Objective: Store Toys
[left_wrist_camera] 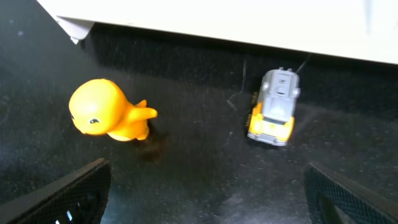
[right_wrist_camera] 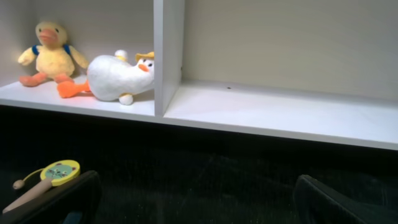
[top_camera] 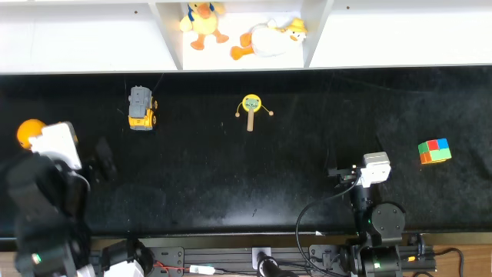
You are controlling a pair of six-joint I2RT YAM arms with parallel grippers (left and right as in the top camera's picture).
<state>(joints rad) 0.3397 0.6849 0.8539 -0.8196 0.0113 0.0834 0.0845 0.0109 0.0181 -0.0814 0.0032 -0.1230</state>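
An orange rubber duck (left_wrist_camera: pixel 109 116) sits on the black table at the far left (top_camera: pixel 29 132), partly hidden by my left arm in the top view. A grey and yellow toy truck (top_camera: pixel 141 108) (left_wrist_camera: pixel 275 107) stands to its right. My left gripper (left_wrist_camera: pixel 205 193) hangs open above the table in front of both, holding nothing. A yellow rattle drum on a wooden stick (top_camera: pixel 251 109) (right_wrist_camera: pixel 45 179) lies mid-table. A coloured cube (top_camera: pixel 433 151) rests at the right. My right gripper (right_wrist_camera: pixel 196 199) is open and empty near the front edge. Two plush ducks (top_camera: pixel 204 21) (top_camera: pixel 269 38) are in the middle shelf compartment.
A white shelf unit (top_camera: pixel 92 46) runs along the back of the table, with compartments at left and right (right_wrist_camera: pixel 280 112). Cables and the arm bases (top_camera: pixel 380 231) crowd the front edge.
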